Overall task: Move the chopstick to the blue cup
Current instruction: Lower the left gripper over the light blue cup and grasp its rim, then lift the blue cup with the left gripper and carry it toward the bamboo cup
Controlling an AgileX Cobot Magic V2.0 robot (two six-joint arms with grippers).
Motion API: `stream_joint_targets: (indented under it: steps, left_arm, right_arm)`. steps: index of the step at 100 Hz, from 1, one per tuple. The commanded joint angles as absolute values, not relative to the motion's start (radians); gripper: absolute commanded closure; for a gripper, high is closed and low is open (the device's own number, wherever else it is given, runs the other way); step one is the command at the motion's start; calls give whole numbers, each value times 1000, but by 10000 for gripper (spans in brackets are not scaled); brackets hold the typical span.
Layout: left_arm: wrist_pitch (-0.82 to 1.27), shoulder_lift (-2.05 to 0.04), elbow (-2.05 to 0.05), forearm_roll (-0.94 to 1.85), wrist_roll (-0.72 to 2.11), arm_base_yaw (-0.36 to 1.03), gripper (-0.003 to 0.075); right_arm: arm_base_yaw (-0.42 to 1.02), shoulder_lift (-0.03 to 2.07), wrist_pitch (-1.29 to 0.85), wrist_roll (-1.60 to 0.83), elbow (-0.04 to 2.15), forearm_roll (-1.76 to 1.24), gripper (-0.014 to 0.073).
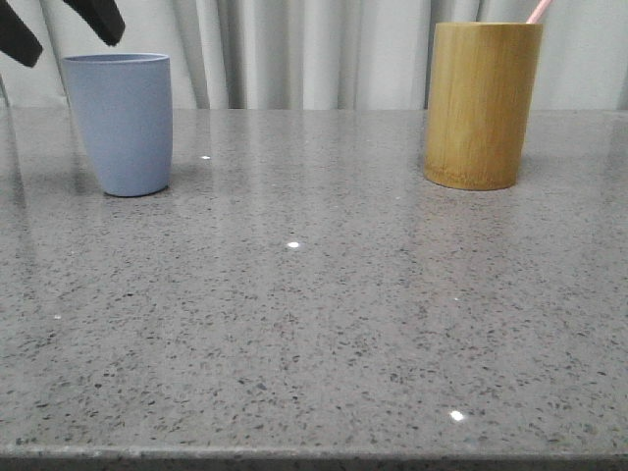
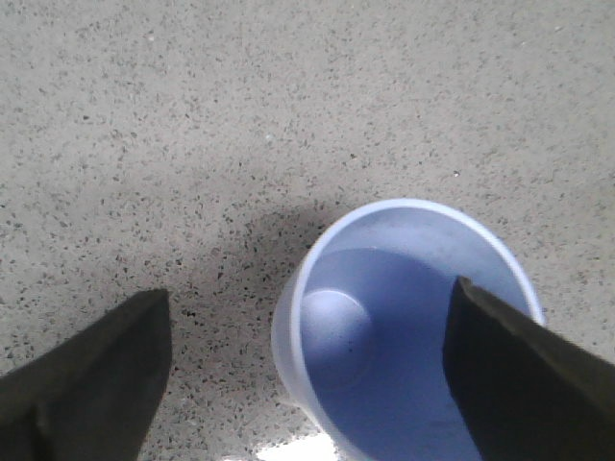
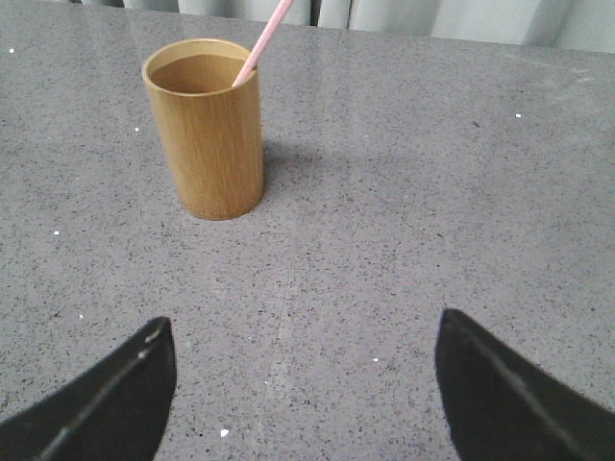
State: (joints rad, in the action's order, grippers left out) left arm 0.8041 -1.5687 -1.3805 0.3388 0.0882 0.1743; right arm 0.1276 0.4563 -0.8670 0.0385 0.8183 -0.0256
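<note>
The blue cup (image 1: 122, 123) stands upright at the far left of the table and looks empty from above in the left wrist view (image 2: 408, 327). My left gripper (image 1: 61, 34) hovers open and empty just above its rim (image 2: 307, 298). A pale pink chopstick (image 1: 537, 11) sticks out of the yellow-brown bamboo cup (image 1: 481, 103) at the far right; it also shows in the right wrist view (image 3: 262, 40), leaning in the bamboo cup (image 3: 207, 130). My right gripper (image 3: 303, 331) is open and empty, well back from the bamboo cup, over bare table. It is out of the front view.
The grey speckled table (image 1: 314, 314) runs to a front edge at the bottom of the front view. A pale curtain (image 1: 304, 49) hangs behind the table. Nothing else stands between the two cups.
</note>
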Motion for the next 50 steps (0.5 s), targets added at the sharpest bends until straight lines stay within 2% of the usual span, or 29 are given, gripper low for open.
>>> stream_joint_targets:
  steps: [1, 12, 26, 40, 50]
  left_arm:
    - [751, -1552, -1415, 353, 91, 180, 173]
    - [761, -1567, -1415, 353, 91, 180, 225]
    - [767, -1582, -1415, 353, 91, 180, 346]
    - [772, -1584, -1415, 359, 91, 180, 521]
    - [772, -1584, -1415, 378, 91, 180, 697]
  right_arm:
    - [120, 472, -790, 28, 851, -23, 32]
    - [120, 472, -790, 28, 851, -23, 32]
    - [120, 472, -790, 28, 851, -23, 32]
    - [120, 472, -790, 28, 851, -23, 32]
    - [120, 472, -790, 28, 851, -23, 32]
